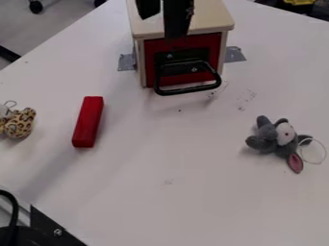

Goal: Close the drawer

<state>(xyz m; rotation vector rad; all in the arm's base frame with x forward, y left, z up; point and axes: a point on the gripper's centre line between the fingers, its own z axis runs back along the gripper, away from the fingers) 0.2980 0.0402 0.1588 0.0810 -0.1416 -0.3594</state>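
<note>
Drawer (pixel 151 62), flat, red-fronted, with looped black metal handle (pixel 187 90), at twelve o'clock in boxy pale-wood cabinet (pixel 214 19), black two-finger gripper (pixel 163 27) also at twelve, claw parted, long red block (pixel 88 121) at nine, grey plush toy (pixel 267 140) at three

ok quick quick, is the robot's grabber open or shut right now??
Gripper: by the little wooden drawer box, and it's open.
</note>
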